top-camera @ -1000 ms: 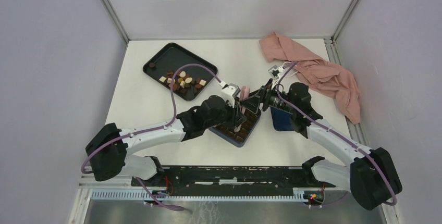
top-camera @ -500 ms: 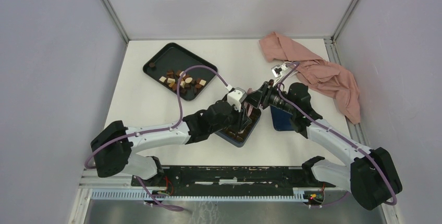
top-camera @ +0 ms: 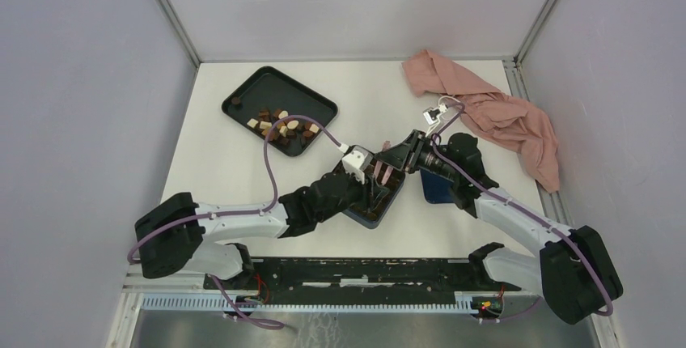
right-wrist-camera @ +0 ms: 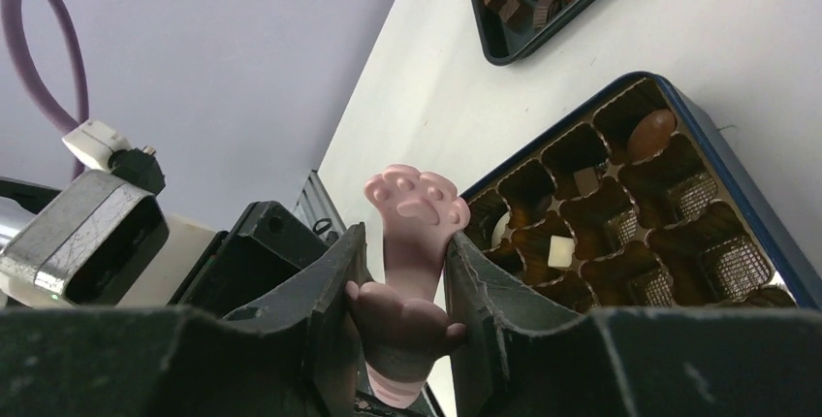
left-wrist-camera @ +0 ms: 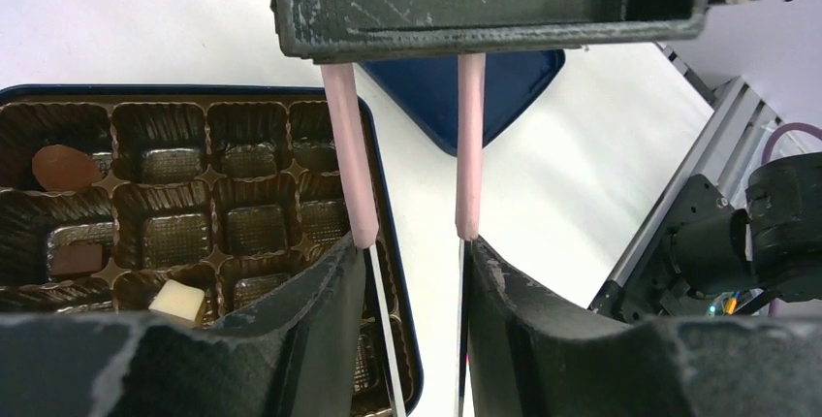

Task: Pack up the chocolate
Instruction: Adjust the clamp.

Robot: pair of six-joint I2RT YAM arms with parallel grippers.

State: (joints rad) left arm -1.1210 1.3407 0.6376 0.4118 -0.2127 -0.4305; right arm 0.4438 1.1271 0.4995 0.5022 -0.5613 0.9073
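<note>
Pink tongs (right-wrist-camera: 412,233) pinched in right end effector (right-wrist-camera: 402,272); left end effector (left-wrist-camera: 412,272) spread at box (left-wrist-camera: 388,233) edge.

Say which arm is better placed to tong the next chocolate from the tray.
Left, probably: the right gripper is clamped on the paw end of the pink tongs, while the left gripper sits at their handle end. The black tray lies leftward, too.

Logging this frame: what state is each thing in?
right gripper: shut on the paw end of the pink tongs.
left gripper: fingers flank the tongs' prongs; grip unclear.
pink tongs: prongs apart.
box: open, a few compartments filled.
lid: off, lying beside the box.
tray: holding loose chocolate.
cloth: crumpled.
</note>
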